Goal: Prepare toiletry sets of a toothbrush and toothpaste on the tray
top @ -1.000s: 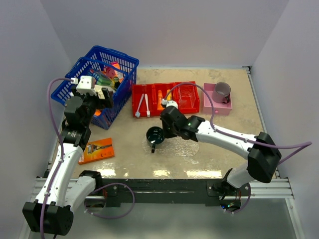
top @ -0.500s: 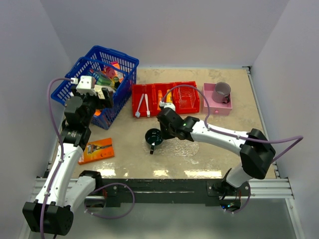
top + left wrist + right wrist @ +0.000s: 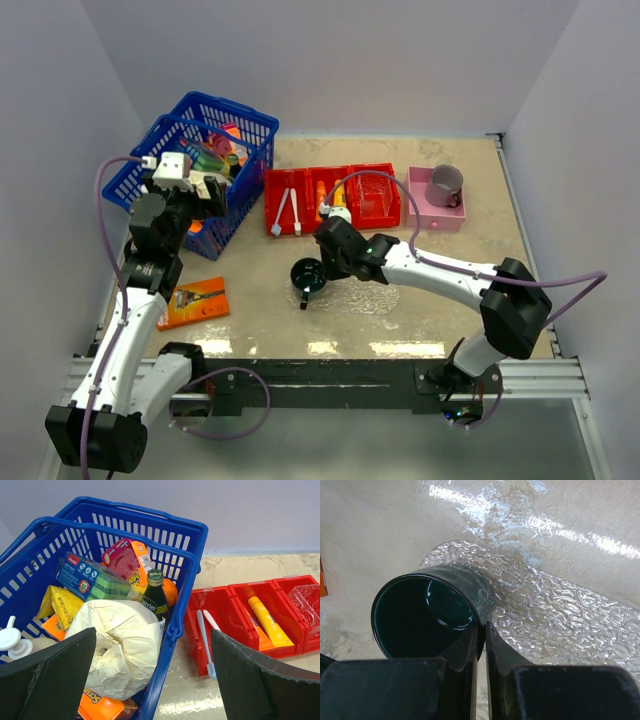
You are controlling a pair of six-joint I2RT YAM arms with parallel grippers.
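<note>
The clear bumpy tray (image 3: 375, 296) (image 3: 560, 615) lies flat in mid-table. My right gripper (image 3: 322, 266) (image 3: 483, 628) is shut on the wall of a dark green mug (image 3: 307, 276) (image 3: 420, 615), one finger inside and one outside, at the tray's left edge. Two white toothbrushes (image 3: 289, 212) (image 3: 205, 630) lie in the left compartment of the red bin (image 3: 330, 222). The orange and yellow-orange tubes (image 3: 320, 200) (image 3: 265, 621) lie in its middle compartment. My left gripper (image 3: 214, 190) (image 3: 152, 632) hangs open over the blue basket's right rim, holding nothing.
The blue basket (image 3: 262, 130) (image 3: 182, 555) at back left holds sponges, a bottle and a crumpled paper bundle. An orange razor pack (image 3: 195, 301) lies at front left. A pink box (image 3: 437, 216) with a grey mug (image 3: 445, 182) stands at back right.
My right arm has carried the green mug a little to the left, toward the tray's left edge. The left arm has not moved.
</note>
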